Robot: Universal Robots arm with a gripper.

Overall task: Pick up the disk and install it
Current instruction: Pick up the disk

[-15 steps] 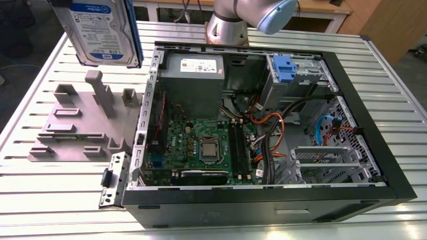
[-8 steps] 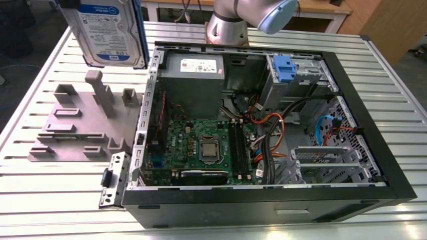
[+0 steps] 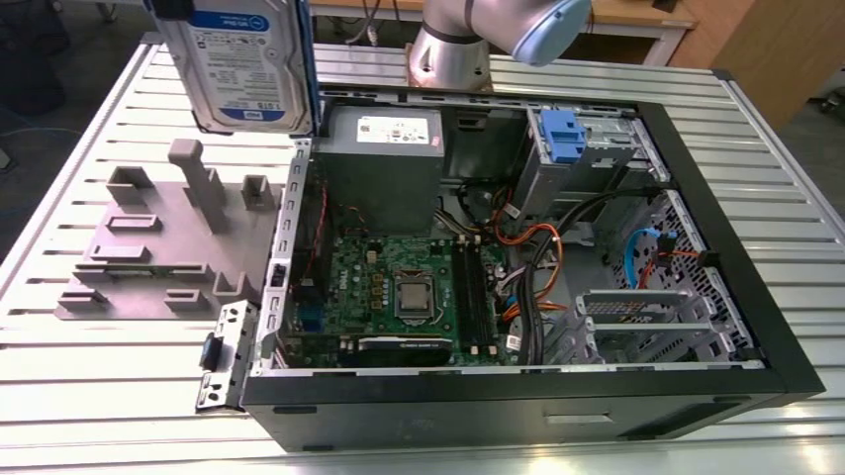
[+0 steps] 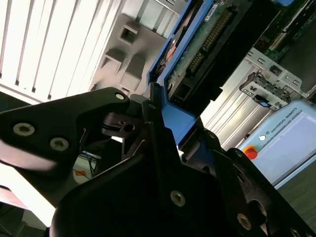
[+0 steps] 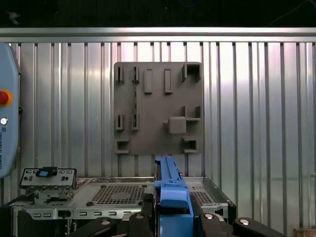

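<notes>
The disk (image 5: 170, 190) is pinched by its blue carrier frame between the black fingers of the gripper (image 5: 173, 212), which are pressed against the frame from both sides in both wrist views. In the second wrist view the disk's (image 4: 197, 44) green circuit board and connector edge are turned towards the camera, beyond the gripper (image 4: 163, 128).

In the exterior view the disk (image 3: 244, 64) is held upright in the air at the exterior view's upper left, label facing the camera. Its lower edge is seen above the posts of the grey fixture plate (image 3: 145, 247), without contact. Bare slatted table (image 3: 79, 376) is left open around the plate.

On the exterior view's right of the plate, the open computer case (image 3: 713, 297) is laid on its side. Inside it, the motherboard (image 3: 396, 287) is seen at the near side. Beyond it, the grey power supply (image 3: 383, 158) is set by the far wall, and a blue bay latch (image 3: 561, 134) is found at the far corner. Cable bundles are crowded between board and drive cage.

Farthest back, the arm (image 3: 476, 40) is seen behind the case's far rim.
</notes>
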